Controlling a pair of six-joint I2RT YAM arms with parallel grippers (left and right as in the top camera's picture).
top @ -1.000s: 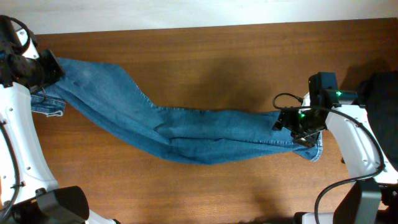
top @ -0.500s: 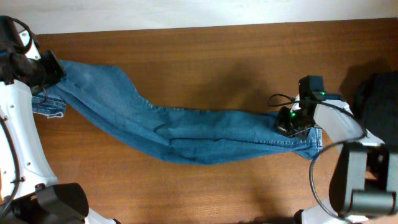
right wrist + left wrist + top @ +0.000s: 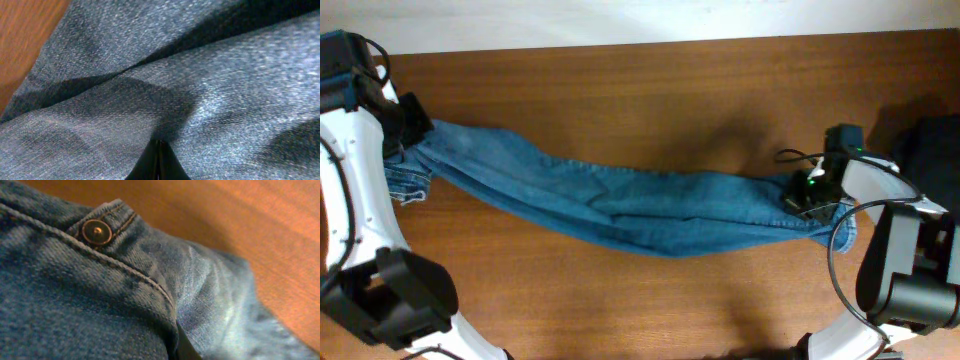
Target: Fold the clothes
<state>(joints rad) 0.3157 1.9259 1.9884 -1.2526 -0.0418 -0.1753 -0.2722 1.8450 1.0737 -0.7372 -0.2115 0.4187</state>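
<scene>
We see the jeans (image 3: 650, 205) stretched as one long band across the wooden table (image 3: 650, 90), from about 10 o'clock down through the centre to 3 o'clock, sagging slightly toward 6 in the middle. At the 10 o'clock end the left gripper (image 3: 408, 122) has the waist end bunched into it, clamped on the denim; its wrist view is filled with cloth, a metal button (image 3: 96, 231) and a pale-stitched seam. At 3 o'clock the right gripper (image 3: 812, 195) sits on the leg ends, and in its wrist view the dark fingertips (image 3: 157, 161) meet with denim folds gathered in between them, closed on the jeans
</scene>
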